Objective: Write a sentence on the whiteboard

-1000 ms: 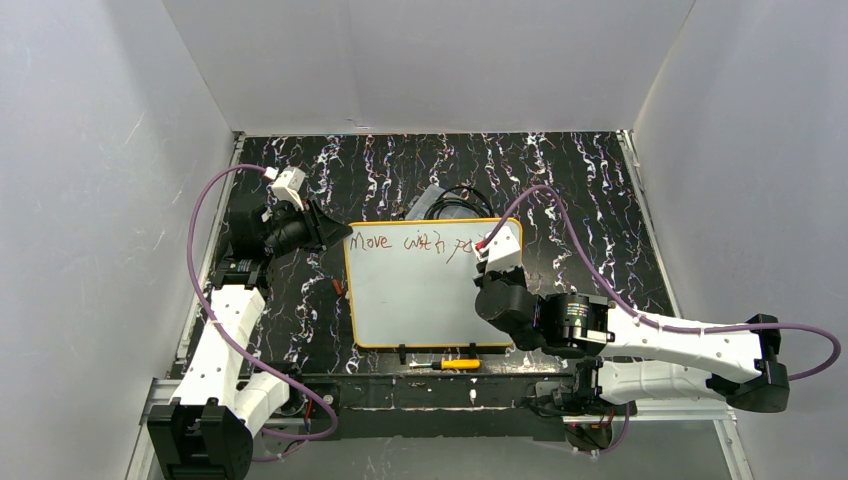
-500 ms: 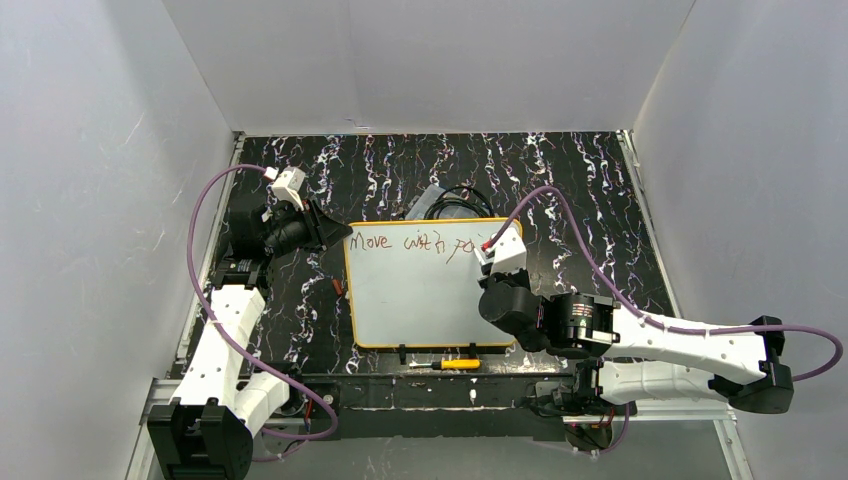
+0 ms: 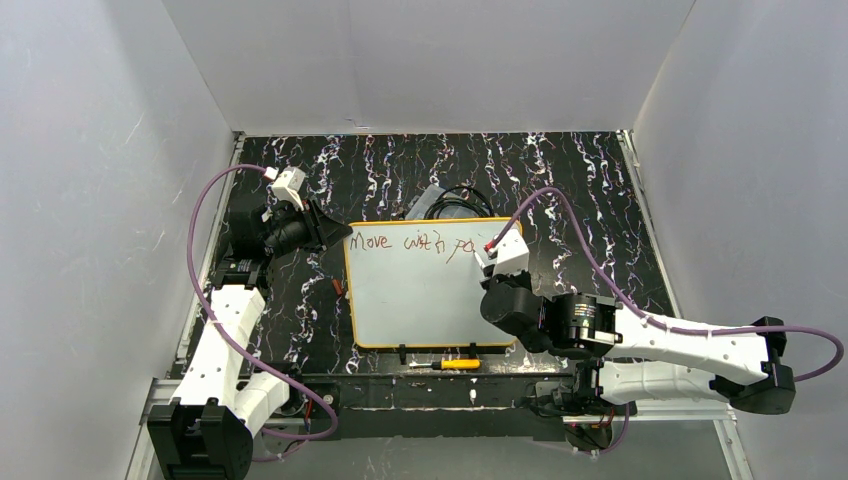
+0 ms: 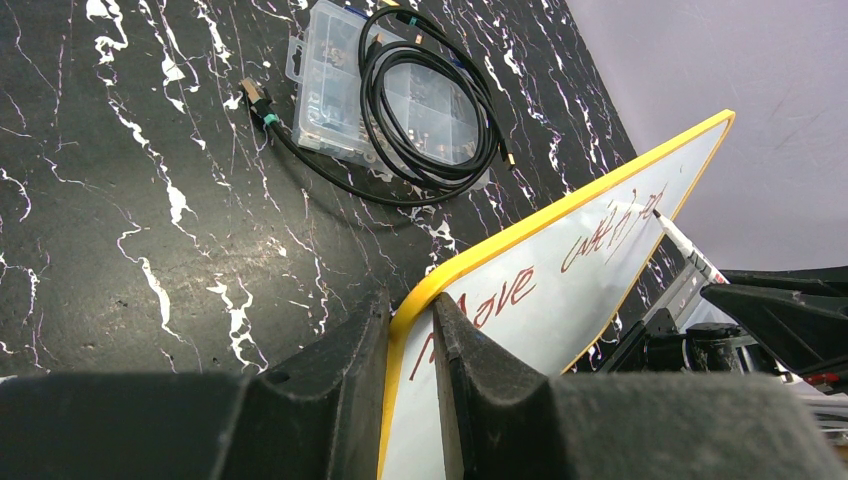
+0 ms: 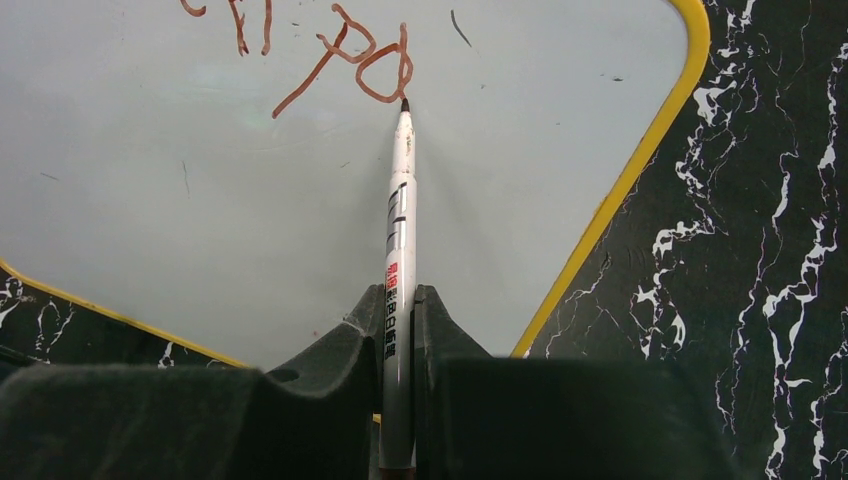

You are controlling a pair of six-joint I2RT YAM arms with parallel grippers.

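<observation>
The whiteboard [image 3: 430,300], white with a yellow rim, stands tilted mid-table. Reddish-brown lettering, the sentence [image 3: 410,242], runs along its far edge and reads roughly "Move with po". My left gripper [image 3: 338,236] is shut on the board's far-left corner; in the left wrist view its jaws [image 4: 410,308] pinch the yellow rim of the whiteboard [image 4: 590,280] beside "Move" [image 4: 505,292]. My right gripper [image 5: 400,295] is shut on a white marker [image 5: 400,210], whose tip touches the whiteboard [image 5: 200,190] just under the last letter of the sentence [image 5: 350,55].
A clear parts box with a coiled black cable [image 3: 440,203] sits just beyond the board's far edge, also in the left wrist view [image 4: 400,90]. A yellow-handled screwdriver [image 3: 457,364] lies at the near edge. White walls enclose three sides.
My right gripper has shifted slightly right and toward me with the marker, and the last letters after "with" have gained a stroke. The left gripper and the board have stayed put.
</observation>
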